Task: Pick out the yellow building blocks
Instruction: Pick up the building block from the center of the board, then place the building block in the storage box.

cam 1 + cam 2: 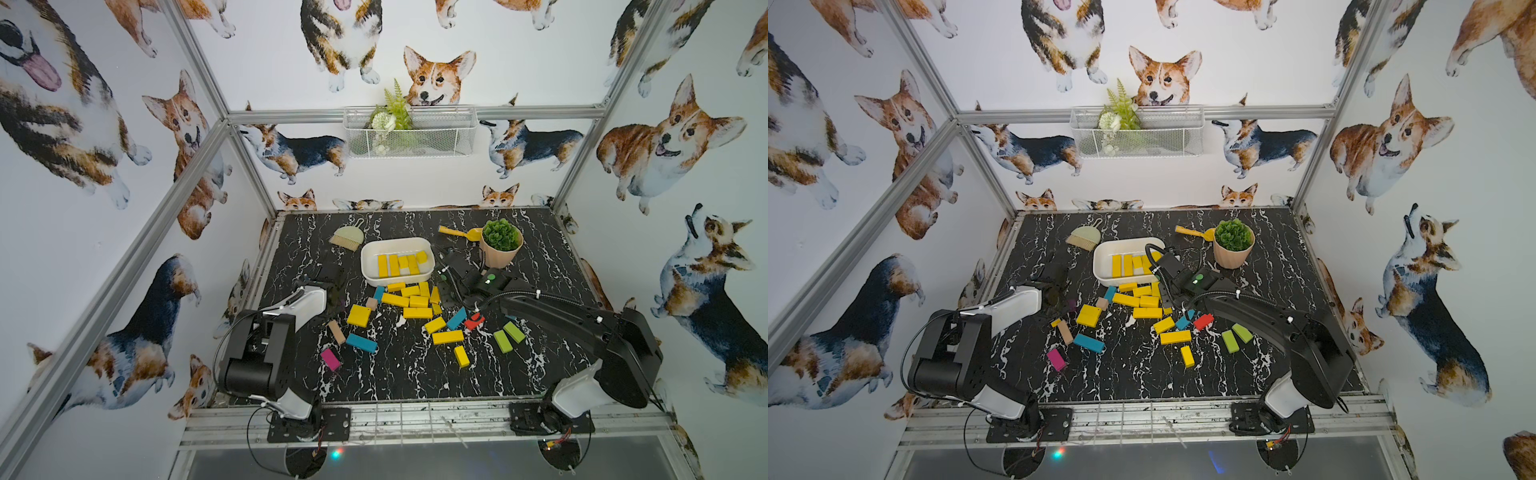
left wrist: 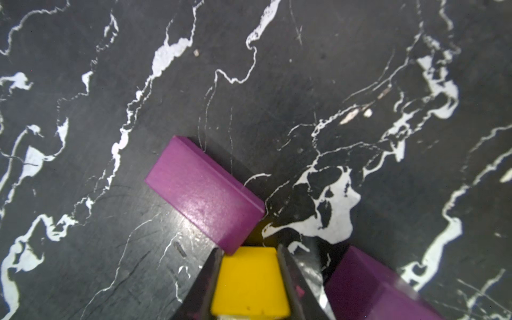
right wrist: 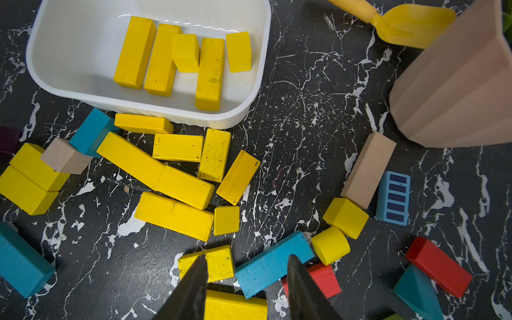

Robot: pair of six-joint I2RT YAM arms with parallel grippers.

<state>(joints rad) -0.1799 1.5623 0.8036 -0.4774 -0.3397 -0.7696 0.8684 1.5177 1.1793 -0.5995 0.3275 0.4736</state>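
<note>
Several yellow building blocks lie inside the white tray. In the right wrist view the tray's rim has more yellow bars scattered just outside it. A flat yellow square and other yellow bars lie nearer the front. My left gripper is shut on a small yellow block, low over the table. My right gripper hangs open above a yellow block and a blue bar, holding nothing.
Two purple blocks lie against the left jaws. Blue, magenta, lime-green, red and plain wood blocks lie about. A potted plant, yellow scoop and brush stand behind.
</note>
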